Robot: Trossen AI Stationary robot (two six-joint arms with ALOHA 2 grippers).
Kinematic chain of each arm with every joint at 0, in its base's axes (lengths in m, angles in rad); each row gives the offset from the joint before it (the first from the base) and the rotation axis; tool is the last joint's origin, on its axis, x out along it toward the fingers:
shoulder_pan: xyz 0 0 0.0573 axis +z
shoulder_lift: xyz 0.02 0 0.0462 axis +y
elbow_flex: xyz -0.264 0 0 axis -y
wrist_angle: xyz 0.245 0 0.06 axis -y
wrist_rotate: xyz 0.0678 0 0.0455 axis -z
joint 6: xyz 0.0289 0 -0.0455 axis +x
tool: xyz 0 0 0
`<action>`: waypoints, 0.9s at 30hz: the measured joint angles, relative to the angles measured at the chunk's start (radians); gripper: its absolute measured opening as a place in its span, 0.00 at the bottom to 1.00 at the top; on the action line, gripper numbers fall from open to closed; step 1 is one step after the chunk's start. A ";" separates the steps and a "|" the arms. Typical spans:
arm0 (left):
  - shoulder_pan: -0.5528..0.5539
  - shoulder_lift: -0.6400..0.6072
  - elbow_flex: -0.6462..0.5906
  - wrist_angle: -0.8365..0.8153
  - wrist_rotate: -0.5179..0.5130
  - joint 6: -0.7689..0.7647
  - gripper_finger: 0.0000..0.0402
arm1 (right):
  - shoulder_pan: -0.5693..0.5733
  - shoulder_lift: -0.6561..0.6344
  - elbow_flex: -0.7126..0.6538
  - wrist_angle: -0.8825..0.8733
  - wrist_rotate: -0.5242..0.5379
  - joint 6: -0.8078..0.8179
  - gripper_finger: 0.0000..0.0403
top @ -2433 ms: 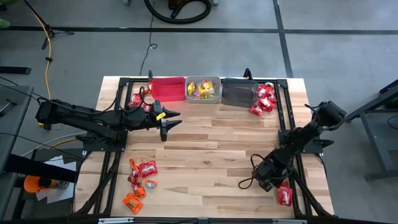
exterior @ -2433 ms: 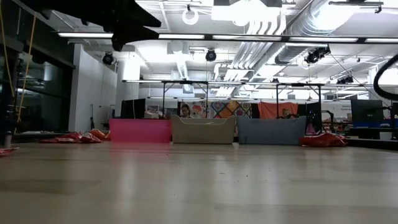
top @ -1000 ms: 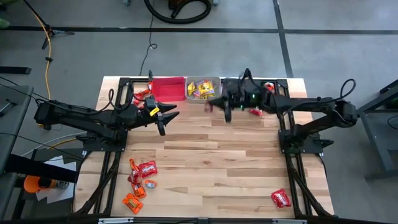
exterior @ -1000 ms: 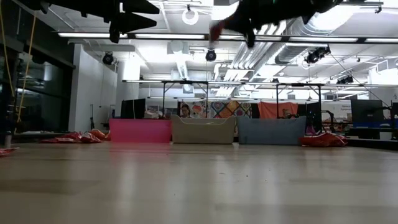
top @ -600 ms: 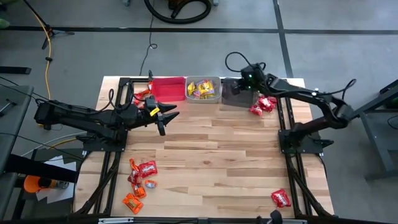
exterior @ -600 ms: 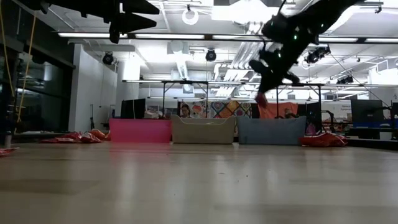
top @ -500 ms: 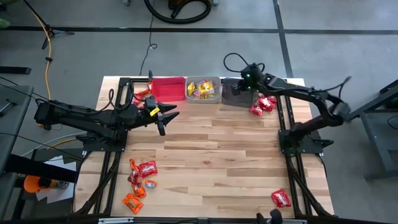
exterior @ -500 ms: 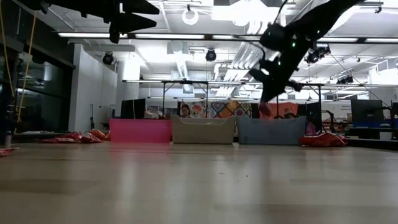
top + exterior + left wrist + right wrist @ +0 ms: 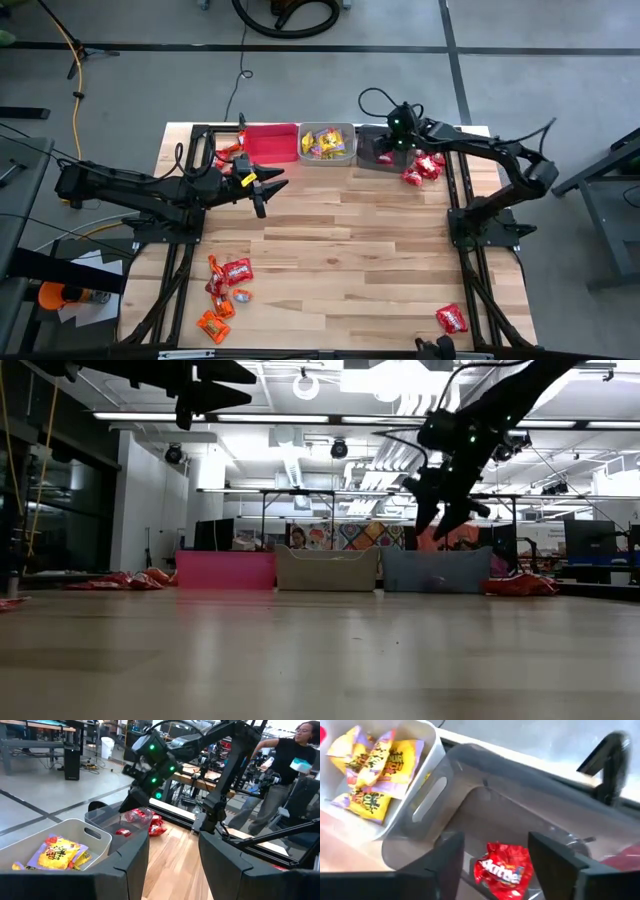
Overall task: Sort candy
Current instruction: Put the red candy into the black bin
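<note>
Three bins sit along the far edge of the worktop (image 9: 340, 235): red bin (image 9: 270, 142), clear bin (image 9: 327, 143) with yellow packs, dark bin (image 9: 384, 148). The right gripper (image 9: 397, 140) hangs over the dark bin with its jaws spread and empty, and a red candy pack (image 9: 504, 870) lies in the bin right under them, so that drop looks done. What's left to sort: a red pile (image 9: 424, 164) just beside the dark bin, some packs (image 9: 224, 158) by the red bin, a cluster (image 9: 226, 288) at the near left corner, and a lone red pack (image 9: 452, 319) at the near right. The left gripper (image 9: 262, 192) hovers mid-worktop, jaws apart, holding nothing. The cluster lies nearer the left arm, toward the near edge from its jaws; the red pile is closest to the right.
</note>
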 joint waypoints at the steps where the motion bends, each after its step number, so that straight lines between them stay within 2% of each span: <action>1: 0.000 0.000 0.000 -0.001 0.000 0.005 0.39 | -0.008 -0.019 0.000 -0.012 0.002 -0.002 0.57; 3: 0.000 0.000 0.000 -0.002 0.000 0.026 0.39 | -0.034 -0.059 0.011 -0.097 0.047 0.036 0.60; 7: 0.000 0.000 0.000 -0.002 -0.001 0.043 0.39 | -0.098 -0.137 0.024 -0.282 0.199 0.170 0.61; 10: 0.000 0.000 0.000 -0.002 -0.006 0.043 0.39 | -0.161 -0.169 0.024 -0.389 0.236 0.276 0.59; 13: 0.000 0.000 0.000 -0.003 -0.008 0.042 0.39 | -0.212 -0.173 0.007 -0.408 0.210 0.312 0.57; 18: 0.000 0.000 0.001 -0.007 -0.010 0.042 0.39 | -0.216 -0.149 -0.008 -0.367 0.195 0.377 0.52; 22: 0.000 0.000 0.001 -0.006 -0.010 0.043 0.39 | -0.217 -0.131 -0.009 -0.314 0.194 0.491 0.49; 24: 0.000 0.000 0.001 -0.006 -0.010 0.043 0.39 | -0.217 -0.131 -0.005 -0.227 0.135 0.395 0.48; 27: 0.000 0.000 0.001 -0.011 -0.011 0.043 0.39 | -0.217 -0.131 0.046 -0.220 0.066 0.256 0.48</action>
